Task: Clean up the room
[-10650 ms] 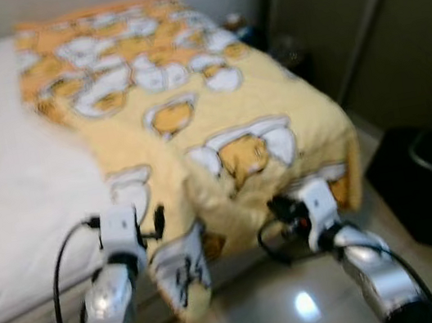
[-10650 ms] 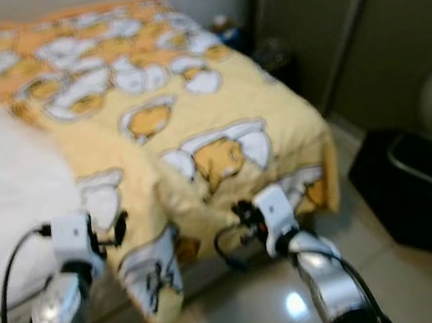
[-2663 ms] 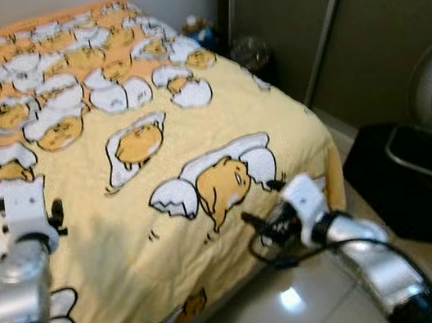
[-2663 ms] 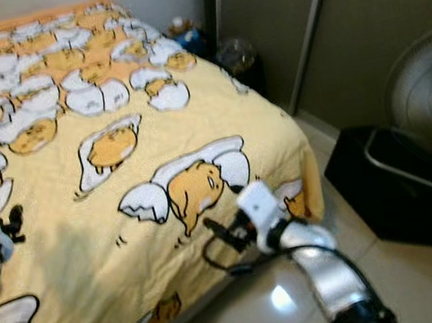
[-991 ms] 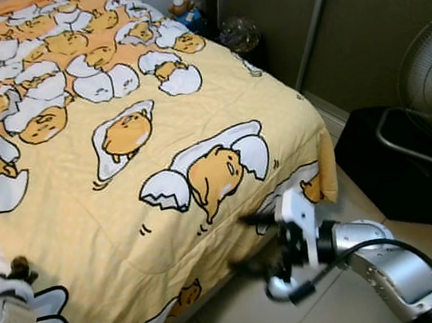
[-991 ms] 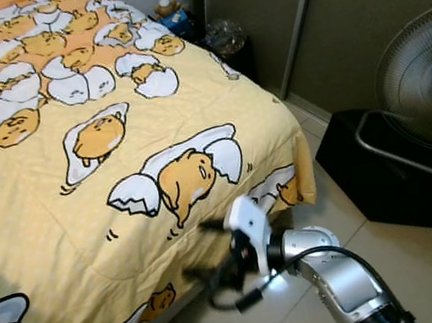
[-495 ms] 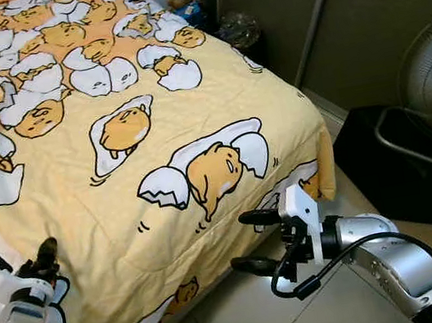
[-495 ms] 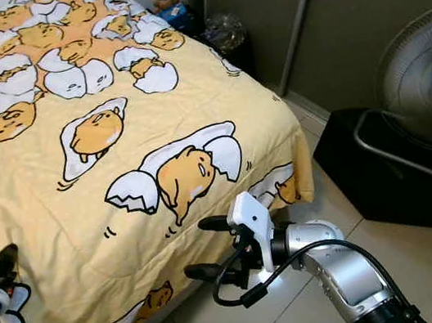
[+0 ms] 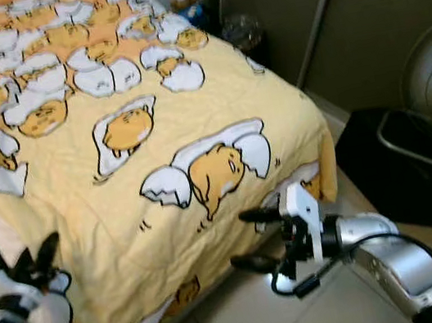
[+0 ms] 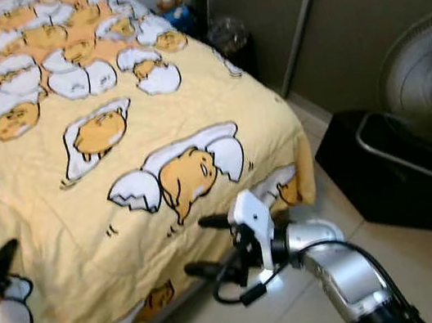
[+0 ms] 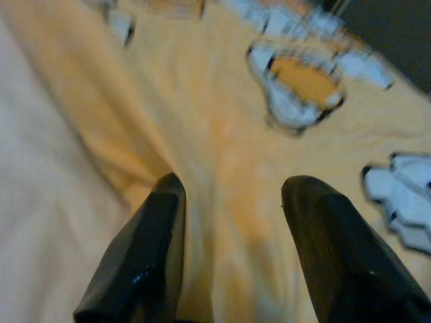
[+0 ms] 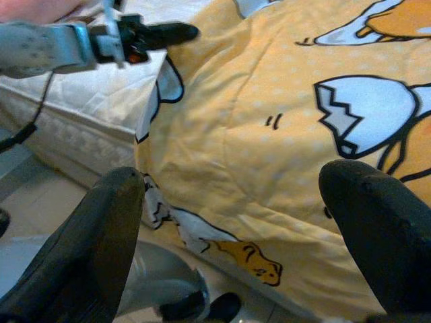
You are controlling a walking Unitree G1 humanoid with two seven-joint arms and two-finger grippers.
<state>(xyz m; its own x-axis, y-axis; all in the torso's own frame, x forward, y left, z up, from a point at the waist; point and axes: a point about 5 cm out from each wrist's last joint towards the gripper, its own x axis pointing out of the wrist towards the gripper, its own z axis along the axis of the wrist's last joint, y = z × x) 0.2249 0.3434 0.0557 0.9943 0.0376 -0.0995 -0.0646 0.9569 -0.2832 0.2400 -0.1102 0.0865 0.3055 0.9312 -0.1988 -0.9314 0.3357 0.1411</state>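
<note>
Left eye view: the yellow quilted blanket with egg-cartoon prints now covers the bed to its foot, where 10.7 s ago it lay bunched. My right gripper hangs wide and empty off the foot edge; my left gripper, fingers spread, hovers at the blanket's near hem. Spreading looks nearly finished.

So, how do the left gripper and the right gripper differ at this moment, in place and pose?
The left gripper sits at the left edge of the yellow blanket, over the bed; the right gripper hangs off the foot of the bed, above the tiled floor. The left gripper's fingers point up and away; the right gripper's point sideways, toward the robot's left. Both are open and hold nothing.
</note>
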